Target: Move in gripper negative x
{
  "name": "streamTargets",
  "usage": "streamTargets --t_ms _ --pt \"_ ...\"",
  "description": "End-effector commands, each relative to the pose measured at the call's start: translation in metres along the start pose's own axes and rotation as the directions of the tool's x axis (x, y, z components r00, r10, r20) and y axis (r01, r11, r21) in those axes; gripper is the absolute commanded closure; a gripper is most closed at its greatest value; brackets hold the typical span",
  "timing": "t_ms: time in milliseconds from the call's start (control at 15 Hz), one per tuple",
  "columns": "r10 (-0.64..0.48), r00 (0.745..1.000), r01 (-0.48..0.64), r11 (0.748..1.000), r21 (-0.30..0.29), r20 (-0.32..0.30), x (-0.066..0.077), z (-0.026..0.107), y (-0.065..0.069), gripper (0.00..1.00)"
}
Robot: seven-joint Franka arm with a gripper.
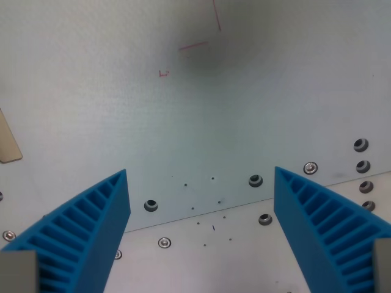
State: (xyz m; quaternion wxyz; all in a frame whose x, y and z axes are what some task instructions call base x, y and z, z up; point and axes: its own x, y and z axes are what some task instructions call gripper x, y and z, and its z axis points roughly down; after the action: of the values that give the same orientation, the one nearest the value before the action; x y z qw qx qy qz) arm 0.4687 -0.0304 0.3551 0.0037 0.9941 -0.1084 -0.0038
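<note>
Blue ribbed gripper (201,183) hung spread wide, empty, above pale grey desk (122,110); red pen marks (194,45) sat upper centre, bolt holes (255,180) lower right.

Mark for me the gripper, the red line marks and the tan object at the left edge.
gripper (201,183), wrist view, midway between the blue fingertips.
red line marks (193,46), wrist view, on the short horizontal stroke.
tan object (7,146), wrist view, on its visible corner piece.

- The 2 blue fingers (91,226) of the gripper (201,183) are running off the bottom edge.
- A tan object (8,145) is getting cut by the wrist view's left edge.
- Small red marks (194,45) are staying too blurred to read.
</note>
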Motion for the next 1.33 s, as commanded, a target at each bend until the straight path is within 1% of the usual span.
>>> streamTargets --t_ms 67,1333 --pt "0.000 1.000 0.000 1.000 0.001 -0.004 -0.005 -0.002 0.000 0.00" --pt "0.000 1.000 0.000 1.000 0.001 -0.004 -0.100 -0.001 0.000 0.00"
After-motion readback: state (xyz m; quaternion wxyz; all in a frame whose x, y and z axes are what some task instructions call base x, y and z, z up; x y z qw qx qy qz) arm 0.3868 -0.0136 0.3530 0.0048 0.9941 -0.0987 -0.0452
